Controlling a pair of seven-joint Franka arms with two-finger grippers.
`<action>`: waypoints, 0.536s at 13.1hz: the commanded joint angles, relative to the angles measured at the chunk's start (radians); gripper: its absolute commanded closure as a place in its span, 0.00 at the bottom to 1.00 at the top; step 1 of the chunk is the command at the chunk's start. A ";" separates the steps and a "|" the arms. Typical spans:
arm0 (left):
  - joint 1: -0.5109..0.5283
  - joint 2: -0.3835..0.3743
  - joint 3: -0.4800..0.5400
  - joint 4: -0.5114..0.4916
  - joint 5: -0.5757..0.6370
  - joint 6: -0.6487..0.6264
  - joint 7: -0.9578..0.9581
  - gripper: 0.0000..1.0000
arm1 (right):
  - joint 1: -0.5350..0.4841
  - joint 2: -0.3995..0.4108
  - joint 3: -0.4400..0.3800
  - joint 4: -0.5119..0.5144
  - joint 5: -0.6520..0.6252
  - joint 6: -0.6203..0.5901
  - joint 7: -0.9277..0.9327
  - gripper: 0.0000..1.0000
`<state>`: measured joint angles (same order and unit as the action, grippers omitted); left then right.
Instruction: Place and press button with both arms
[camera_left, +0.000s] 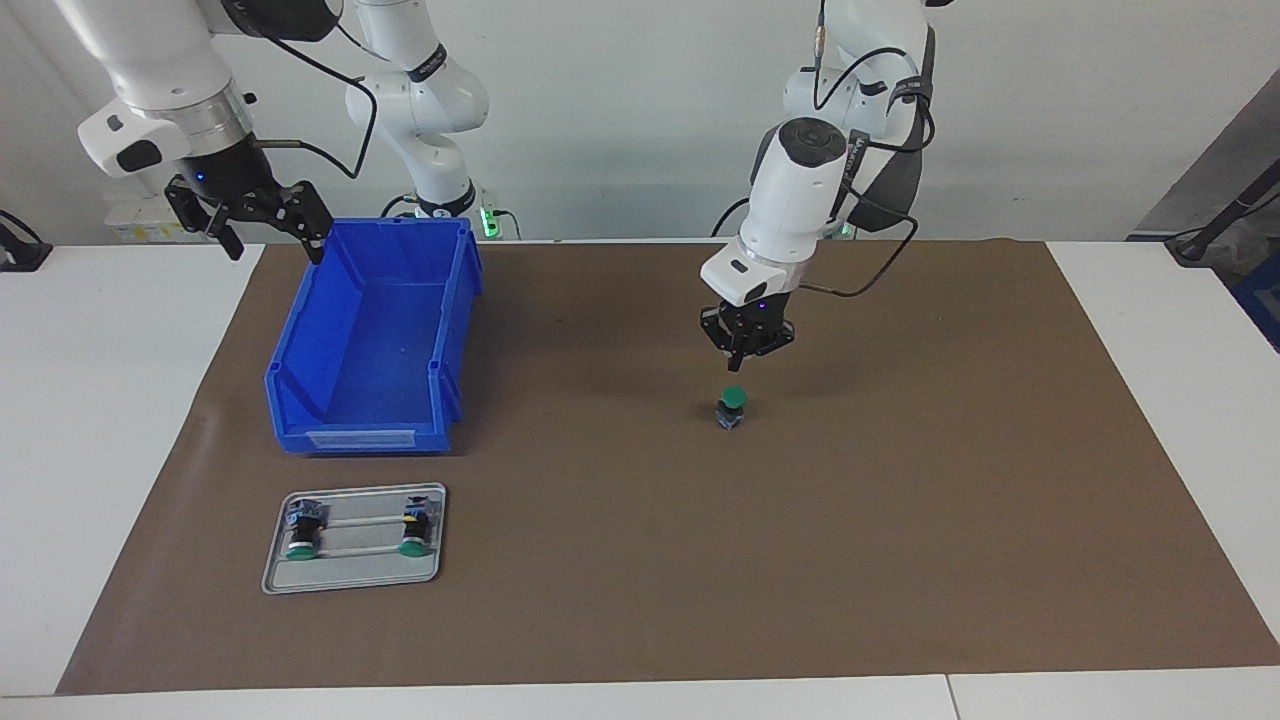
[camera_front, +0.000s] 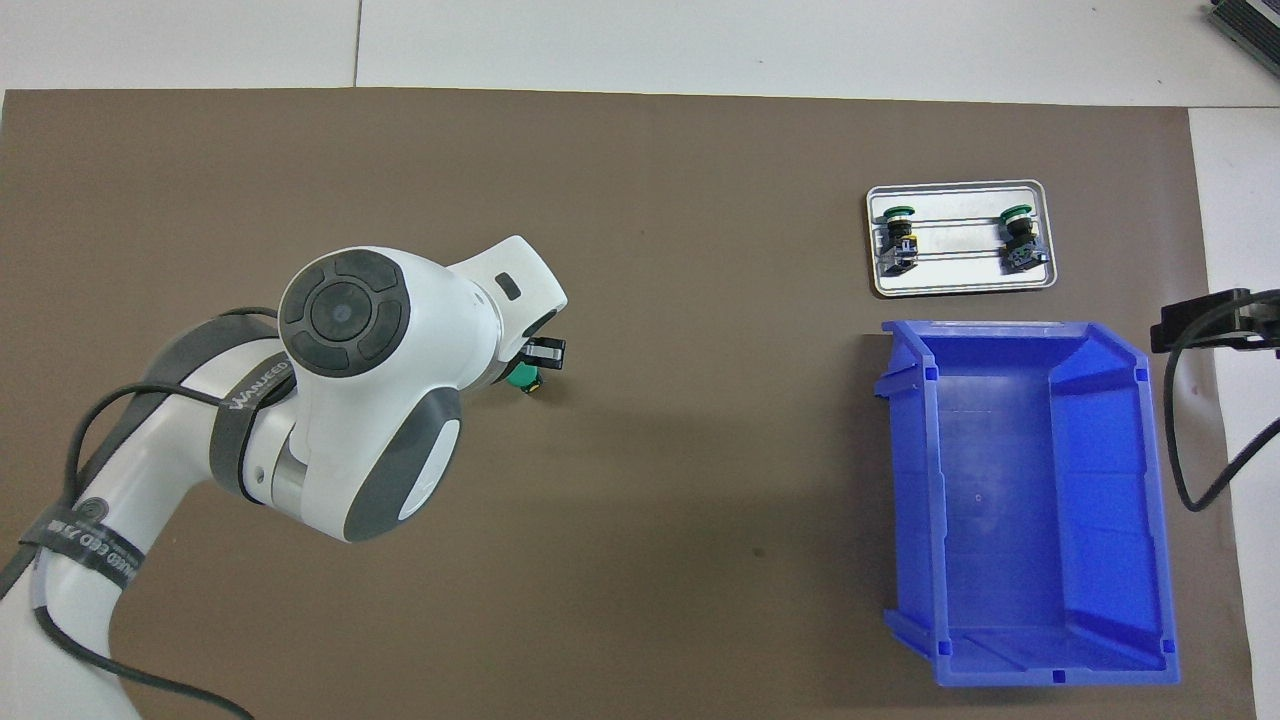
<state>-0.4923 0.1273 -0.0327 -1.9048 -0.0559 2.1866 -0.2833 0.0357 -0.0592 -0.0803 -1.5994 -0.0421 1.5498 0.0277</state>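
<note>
1. the left claw hangs over the middle of the brown mat, pointing straight down, its fingertips pressed together with nothing between them.
2. the button stands upright on the mat directly under that claw, green cap on top; a small gap shows between the claw's tips and the cap, so they are not touching.
3. in the overhead view the left arm's wrist covers most of the button; only an edge of the green cap and the base peek out beside the claw.
4. the right claw is up in the air by the end of the blue bin that lies farthest from the robots at the right arm's end of the table. its fingers are spread wide and hold nothing. this arm waits.
5. the blue bin sits on the mat well apart from the left claw, toward the right arm's end, and nothing can be seen inside it.
6. a small metal tray lies farther from the robots than the bin, just beside it.
7. in the tray two more buttons lie on their sides, one at each end, apart from each other, green caps pointing away from the robots.
</note>
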 joint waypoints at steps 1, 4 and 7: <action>-0.005 0.037 0.002 -0.048 0.025 0.094 -0.037 1.00 | -0.007 -0.019 0.008 -0.019 -0.002 0.001 0.015 0.00; -0.009 0.060 0.002 -0.071 0.025 0.102 -0.048 1.00 | -0.007 -0.019 0.008 -0.019 -0.002 0.001 0.015 0.00; -0.011 0.058 0.002 -0.092 0.027 0.104 -0.048 1.00 | -0.007 -0.019 0.007 -0.019 -0.002 0.001 0.015 0.00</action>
<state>-0.4931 0.2020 -0.0360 -1.9643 -0.0558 2.2650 -0.3052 0.0357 -0.0592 -0.0803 -1.5994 -0.0421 1.5498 0.0277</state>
